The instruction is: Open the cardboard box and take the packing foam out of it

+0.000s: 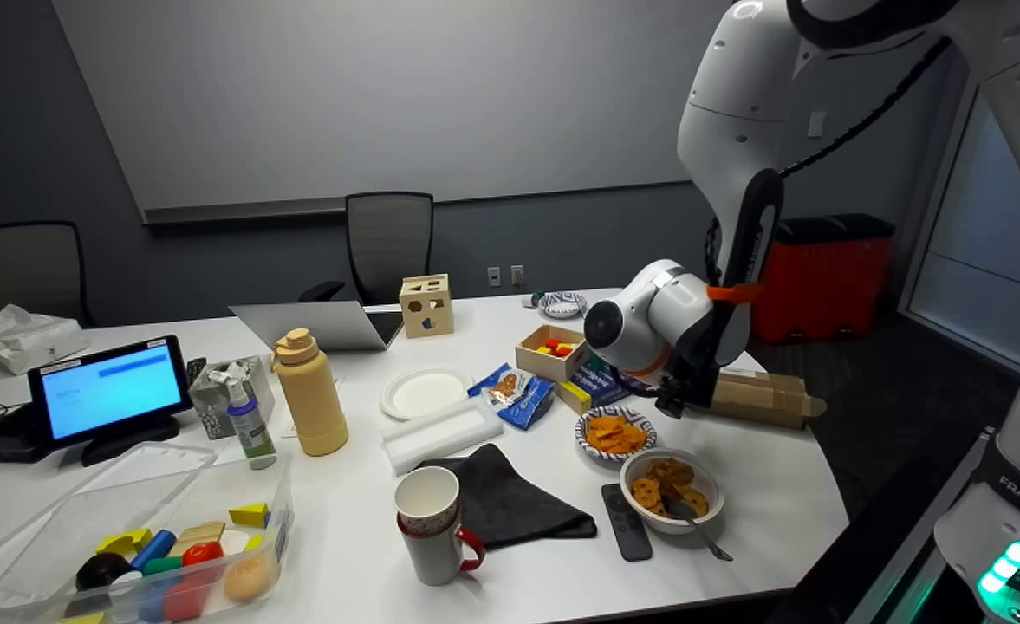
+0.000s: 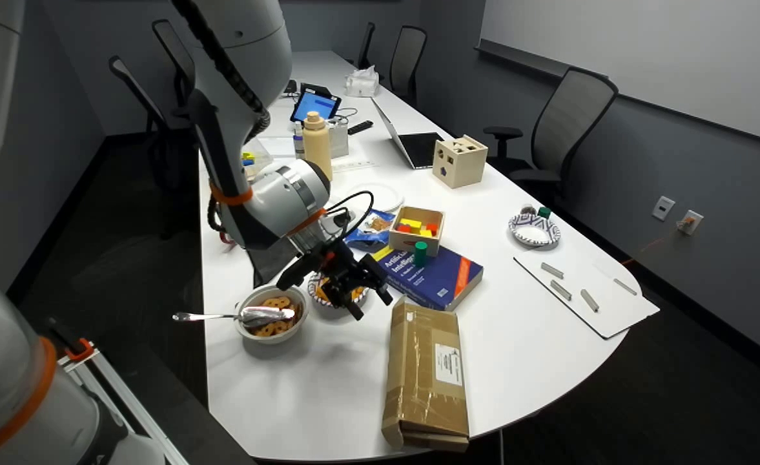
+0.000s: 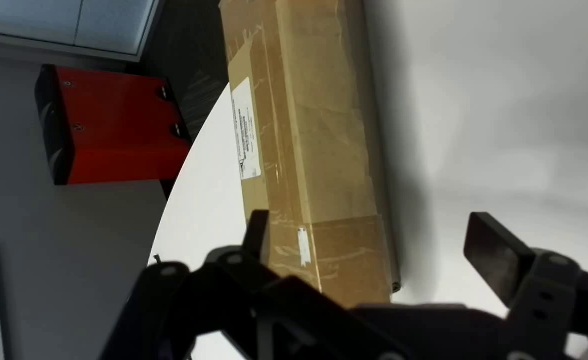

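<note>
Hiding the left end of the long brown taped cardboard box (image 1: 765, 401), at right: white robot arm (image 1: 730, 121), bent down from upper right in an exterior view.
Box, wrist view: cropped by the top edge.
Black two-finger gripper (image 3: 375, 244): wrist view's bottom, fingers spread wide.
Flat white foam slab (image 1: 443, 433): clear only in an exterior view, lower center.

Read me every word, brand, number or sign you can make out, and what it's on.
"FRANKA": robot base.
"Artificial Intelligence": book; lines beneath too small to read surely.
Box, white label: print too small to read.
Screen: text too small to read.
Spray bottle: label too small to read.
Forearm: lettering too small to read.
</note>
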